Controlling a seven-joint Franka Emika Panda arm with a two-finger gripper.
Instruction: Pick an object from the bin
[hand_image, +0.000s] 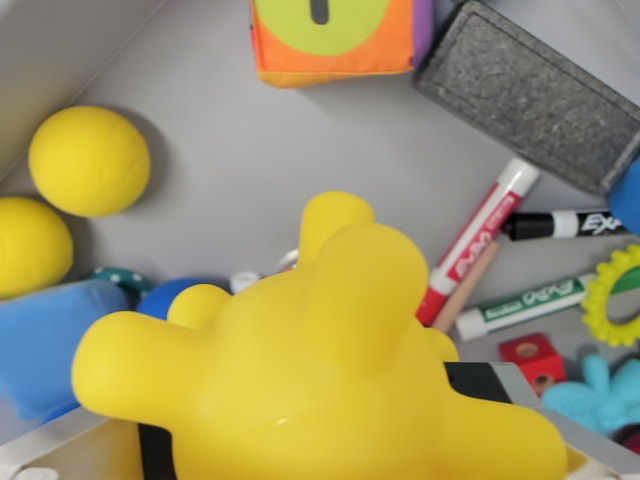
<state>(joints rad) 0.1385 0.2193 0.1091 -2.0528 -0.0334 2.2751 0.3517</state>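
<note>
A big glossy yellow rubber toy (330, 370) with rounded lumps fills the lower middle of the wrist view, close to the camera. My gripper (320, 425) is shut on it. One finger (150, 450) shows at the toy's lower left, the other finger (490, 385) at its lower right, both pressed against its sides. The toy hangs above the grey bin floor (240, 150) and hides what lies under it.
Two yellow balls (88, 160) (30, 245) lie by the bin wall (60, 50) at the left, above a blue soft item (50, 340). An orange cube (335, 40) and a grey eraser (530, 95) lie at the top. Red (480, 240), black (560, 225) and green markers (520, 305) lie right.
</note>
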